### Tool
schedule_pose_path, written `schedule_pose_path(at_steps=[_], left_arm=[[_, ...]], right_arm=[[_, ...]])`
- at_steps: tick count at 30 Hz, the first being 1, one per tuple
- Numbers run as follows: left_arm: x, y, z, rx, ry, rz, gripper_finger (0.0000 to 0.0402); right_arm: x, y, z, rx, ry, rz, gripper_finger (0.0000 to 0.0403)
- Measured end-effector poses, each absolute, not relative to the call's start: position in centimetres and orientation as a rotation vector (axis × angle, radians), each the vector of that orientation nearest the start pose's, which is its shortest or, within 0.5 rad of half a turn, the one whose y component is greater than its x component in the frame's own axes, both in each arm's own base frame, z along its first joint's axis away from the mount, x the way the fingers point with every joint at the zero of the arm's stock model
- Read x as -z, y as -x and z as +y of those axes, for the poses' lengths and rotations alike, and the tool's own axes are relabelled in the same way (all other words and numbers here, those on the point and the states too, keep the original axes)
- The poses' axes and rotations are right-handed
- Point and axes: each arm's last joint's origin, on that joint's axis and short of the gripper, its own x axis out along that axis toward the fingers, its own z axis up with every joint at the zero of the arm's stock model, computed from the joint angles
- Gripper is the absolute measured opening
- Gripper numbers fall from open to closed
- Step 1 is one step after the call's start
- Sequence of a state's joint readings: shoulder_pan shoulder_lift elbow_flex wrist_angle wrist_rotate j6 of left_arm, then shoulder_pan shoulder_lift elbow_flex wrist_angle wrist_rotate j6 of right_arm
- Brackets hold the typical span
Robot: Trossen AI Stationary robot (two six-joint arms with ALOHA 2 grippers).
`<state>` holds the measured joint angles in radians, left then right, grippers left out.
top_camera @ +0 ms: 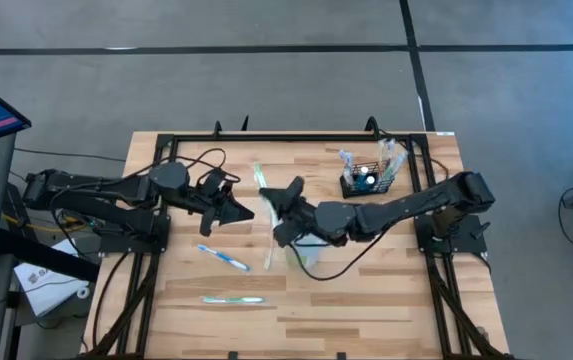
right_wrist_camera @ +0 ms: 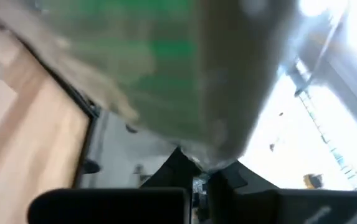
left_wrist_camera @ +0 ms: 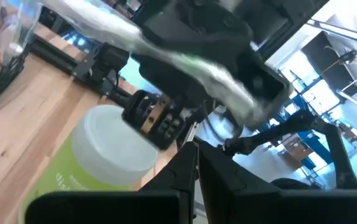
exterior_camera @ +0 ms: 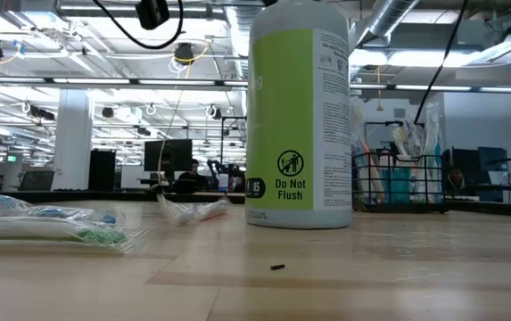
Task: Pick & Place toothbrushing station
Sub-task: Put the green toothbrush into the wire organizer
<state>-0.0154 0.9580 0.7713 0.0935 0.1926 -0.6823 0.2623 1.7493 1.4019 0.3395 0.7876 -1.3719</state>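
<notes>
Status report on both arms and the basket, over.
Right gripper mid-table, shut on a packaged toothbrush. Left gripper beside it, shut, empty. Wire basket at far right corner, untouched. Green canister under right arm.

Your left arm (top_camera: 116, 190) and right arm (top_camera: 406, 208) are matte black, built of slim jointed tubes with rounded joint housings, thin black cables looping off them, and each ends in dark tapered fingers.
</notes>
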Motion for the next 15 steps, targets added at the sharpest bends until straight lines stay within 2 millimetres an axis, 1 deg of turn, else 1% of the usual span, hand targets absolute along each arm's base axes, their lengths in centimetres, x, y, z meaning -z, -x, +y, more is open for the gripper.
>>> schedule_pose_path(at_steps=[7,15], left_arm=[[-32.6,-21.3,-1.0,0.18,0.632,0.153,0.0011],[-32.5,-21.4,-1.0,0.182,0.577,0.148,0.0011]], right_arm=[[-35.9,-36.4,7.6,0.401,1.059,0.397,0.0008],[-37.2,-32.6,6.4,0.313,0.773,0.462,0.0008]])
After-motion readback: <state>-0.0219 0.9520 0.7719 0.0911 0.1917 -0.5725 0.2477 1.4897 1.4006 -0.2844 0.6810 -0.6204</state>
